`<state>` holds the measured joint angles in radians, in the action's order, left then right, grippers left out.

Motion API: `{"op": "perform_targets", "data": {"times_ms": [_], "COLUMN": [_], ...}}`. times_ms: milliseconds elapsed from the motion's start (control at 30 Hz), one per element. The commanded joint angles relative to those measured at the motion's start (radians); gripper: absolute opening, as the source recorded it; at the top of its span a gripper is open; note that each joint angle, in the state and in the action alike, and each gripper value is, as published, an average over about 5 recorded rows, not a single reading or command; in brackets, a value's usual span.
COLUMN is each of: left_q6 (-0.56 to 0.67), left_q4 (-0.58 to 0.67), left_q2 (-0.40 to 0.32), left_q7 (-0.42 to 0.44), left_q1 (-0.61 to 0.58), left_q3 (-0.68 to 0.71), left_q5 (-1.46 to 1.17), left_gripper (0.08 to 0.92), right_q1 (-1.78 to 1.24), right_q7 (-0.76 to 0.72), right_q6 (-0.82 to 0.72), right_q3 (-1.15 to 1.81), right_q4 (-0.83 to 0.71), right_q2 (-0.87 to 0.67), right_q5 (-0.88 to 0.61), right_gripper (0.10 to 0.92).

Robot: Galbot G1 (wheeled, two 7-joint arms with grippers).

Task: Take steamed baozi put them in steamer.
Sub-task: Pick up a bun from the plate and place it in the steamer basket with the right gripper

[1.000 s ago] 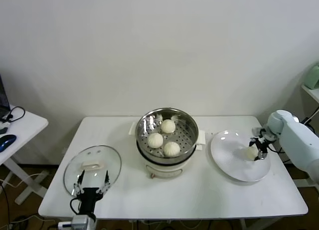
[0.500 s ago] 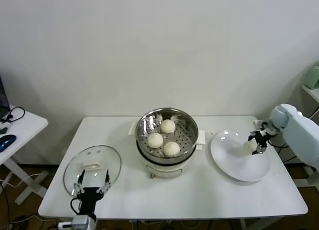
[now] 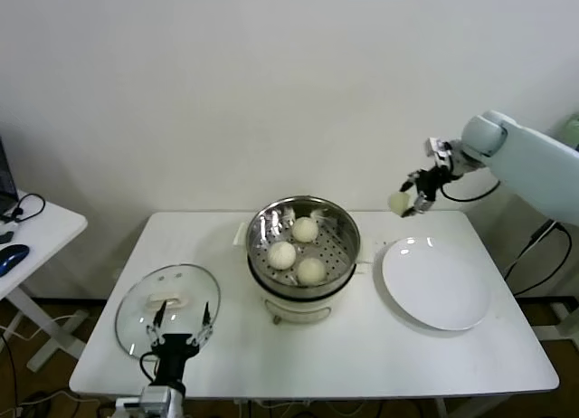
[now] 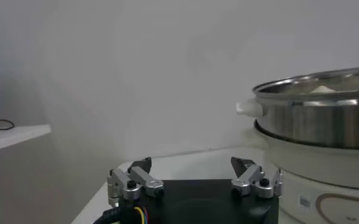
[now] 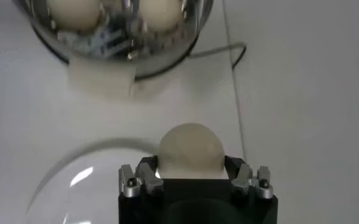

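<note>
The steamer (image 3: 303, 221), a shiny steel pot on a white base, stands mid-table with three cream-white baozi (image 3: 310, 270) on its perforated floor. My right gripper (image 3: 409, 201) is shut on a fourth baozi (image 3: 397, 203) and holds it high in the air, right of the steamer and above the plate's far edge. In the right wrist view the baozi (image 5: 190, 149) sits between the fingers, with the steamer (image 5: 161, 45) at the top left. My left gripper (image 3: 180, 329) is open and empty, low at the table's front left, by the glass lid.
A flat white plate (image 3: 434, 282) lies empty right of the steamer. A round glass lid (image 3: 167, 305) lies at the front left. A side table (image 3: 36, 232) with cables stands further left. The steamer's side (image 4: 325, 115) shows at the right of the left wrist view.
My right gripper lifted the baozi off the plate and carried it up and left toward the steamer. The plate is now empty. My left gripper shifted slightly.
</note>
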<state>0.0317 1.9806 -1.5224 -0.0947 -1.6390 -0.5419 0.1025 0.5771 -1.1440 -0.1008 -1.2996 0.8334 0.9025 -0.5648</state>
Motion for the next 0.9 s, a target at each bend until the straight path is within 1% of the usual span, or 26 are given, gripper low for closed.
{"op": "perform_targets", "data": {"times_ms": [33, 133, 267, 367, 900], "left_q6": [-0.003, -0.005, -0.008, -0.008, -0.004], "left_q4": [0.008, 0.007, 0.003, 0.004, 0.000], "left_q2": [0.004, -0.004, -0.019, -0.016, -0.007], "left_q7": [-0.001, -0.004, -0.007, -0.008, -0.006], "left_q1": [0.008, 0.014, 0.020, 0.021, 0.021], "left_q3": [0.030, 0.043, 0.058, 0.059, 0.042], "left_q5": [-0.002, -0.002, 0.004, 0.008, -0.010], "left_gripper": [0.823, 0.823, 0.823, 0.823, 0.823], "right_q1": [0.343, 0.329, 0.291, 0.258, 0.129], "right_q7": [0.052, 0.075, 0.097, 0.113, 0.114], "right_q6": [-0.121, -0.139, -0.151, -0.159, -0.154], "right_q3": [-0.467, -0.478, -0.481, -0.482, -0.494], "right_q4": [0.180, 0.220, 0.240, 0.246, 0.154], "right_q2": [0.125, 0.151, 0.186, 0.209, 0.298], "right_q5": [-0.583, -0.611, -0.611, -0.611, -0.522], "right_gripper": [0.712, 0.712, 0.712, 0.712, 0.712]}}
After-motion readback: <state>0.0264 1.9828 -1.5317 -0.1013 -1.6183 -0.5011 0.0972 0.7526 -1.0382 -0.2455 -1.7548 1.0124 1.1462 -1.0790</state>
